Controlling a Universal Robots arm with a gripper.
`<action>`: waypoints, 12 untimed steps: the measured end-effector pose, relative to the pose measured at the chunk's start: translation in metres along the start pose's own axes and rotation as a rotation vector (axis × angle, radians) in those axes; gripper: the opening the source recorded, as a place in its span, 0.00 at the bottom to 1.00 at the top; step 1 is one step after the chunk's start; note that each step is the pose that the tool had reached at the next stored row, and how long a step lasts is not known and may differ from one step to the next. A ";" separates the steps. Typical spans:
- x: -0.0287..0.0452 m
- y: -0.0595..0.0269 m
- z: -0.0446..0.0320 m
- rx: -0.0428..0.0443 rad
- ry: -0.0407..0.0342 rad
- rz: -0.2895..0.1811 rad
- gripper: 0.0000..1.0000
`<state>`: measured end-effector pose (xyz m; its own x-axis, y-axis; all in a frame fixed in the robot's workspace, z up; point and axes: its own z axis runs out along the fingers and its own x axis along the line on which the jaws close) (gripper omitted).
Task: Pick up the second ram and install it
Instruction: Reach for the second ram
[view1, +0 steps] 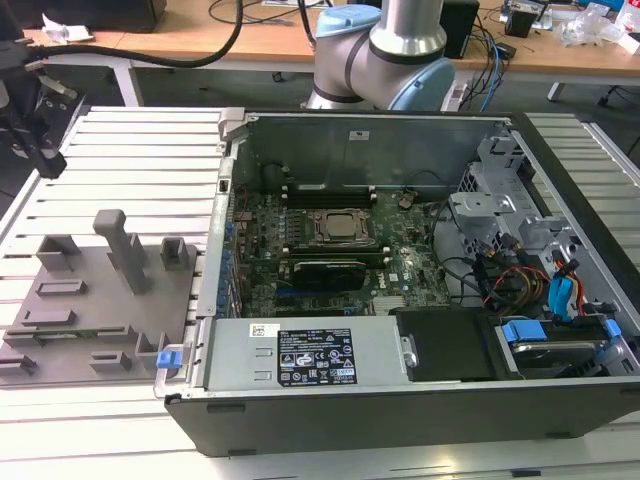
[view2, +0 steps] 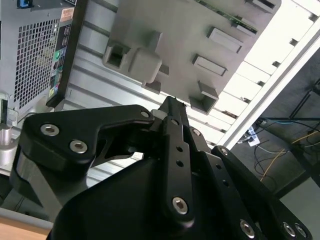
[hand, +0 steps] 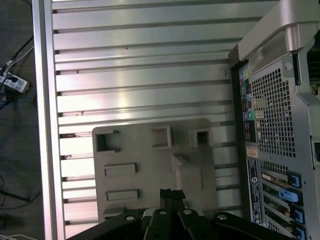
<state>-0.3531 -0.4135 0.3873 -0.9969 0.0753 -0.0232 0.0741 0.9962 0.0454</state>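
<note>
Our gripper (view2: 172, 106) near grey tray (hand: 145, 165) — fingers closed, empty | second ram (view1: 70, 333) on tray's 7 o'clock edge | slatted table (view1: 140, 150) at 12.

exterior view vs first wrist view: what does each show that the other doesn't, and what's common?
Exterior view's own: inside the open computer case, the motherboard, CPU socket, power supply and drive cables; the arm's base; the second ram lying in the tray.
First wrist view's own: the case's rear panel with its vent grille; a power strip on the floor.
Shared: grey tray, slatted table, the shut tool.
</note>
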 end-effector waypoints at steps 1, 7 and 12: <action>0.0007 -0.0028 0.0000 -0.0001 0.0000 0.000 0.11; 0.0043 -0.0167 -0.0001 -0.0001 -0.0001 0.000 0.11; 0.0053 -0.0232 -0.0002 -0.0001 -0.0001 0.000 0.11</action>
<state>-0.3601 -0.4363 0.3863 -0.9969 0.0755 -0.0233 0.0744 0.9962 0.0455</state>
